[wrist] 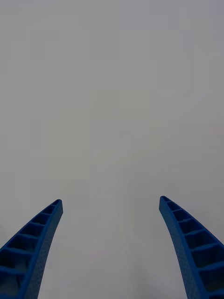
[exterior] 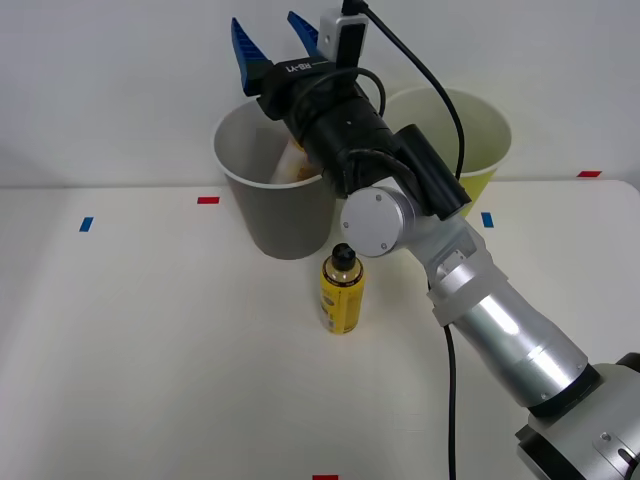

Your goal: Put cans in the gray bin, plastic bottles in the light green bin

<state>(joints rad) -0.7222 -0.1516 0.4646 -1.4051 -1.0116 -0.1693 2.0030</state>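
The gray bin (exterior: 283, 222) stands at the back of the table, and something orange and pale (exterior: 292, 165), which looks like the can, lies inside it, mostly hidden by my arm. My right gripper (exterior: 265, 20) (wrist: 110, 201) is open and empty above the bin's mouth, with its blue fingers pointing up toward the wall. To the right, partly behind my arm, is the light green bin (exterior: 480, 180). A yellow plastic bottle (exterior: 342, 295) with a black cap stands upright just in front of the gray bin, below my wrist.
A black cable (exterior: 420, 70) runs from the wrist camera across the light green bin. Red tape marks (exterior: 208, 200) and blue tape marks (exterior: 86, 224) lie on the white table (exterior: 150, 350). A plain wall rises behind the bins.
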